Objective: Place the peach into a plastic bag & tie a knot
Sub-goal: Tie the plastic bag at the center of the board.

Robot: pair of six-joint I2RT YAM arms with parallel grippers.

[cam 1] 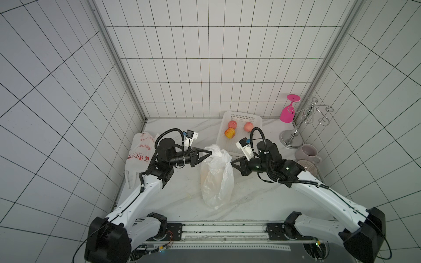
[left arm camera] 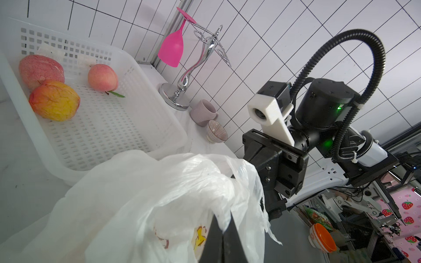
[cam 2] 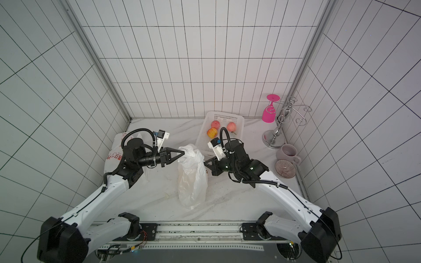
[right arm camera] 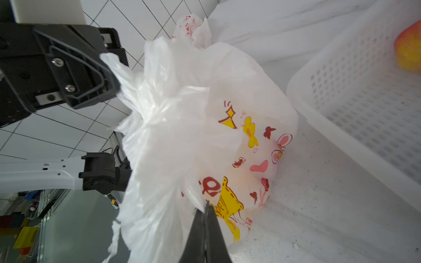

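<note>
Plastic bag point(right arm camera: 173, 127): translucent white, printed with red, yellow and pink hearts and flowers. Basket point(cam 1: 225, 145): white, perforated. Left bag point(cam 1: 139, 152): white, red lettering. Goblet point(cam 1: 287, 113): magenta. Mug point(cam 1: 307, 152): pale mauve.

A thin, see-through white plastic bag point(cam 1: 217, 175) is standing upright in the middle of the marble tabletop point(cam 1: 250, 200), its top bunching together and its sides crinkling. Cartoon flowers, hearts and butterflies in red, yellow and pink are showing on one side. A pale orange shape, probably the peach point(cam 1: 213, 178), is glowing faintly through the lower half.
</note>
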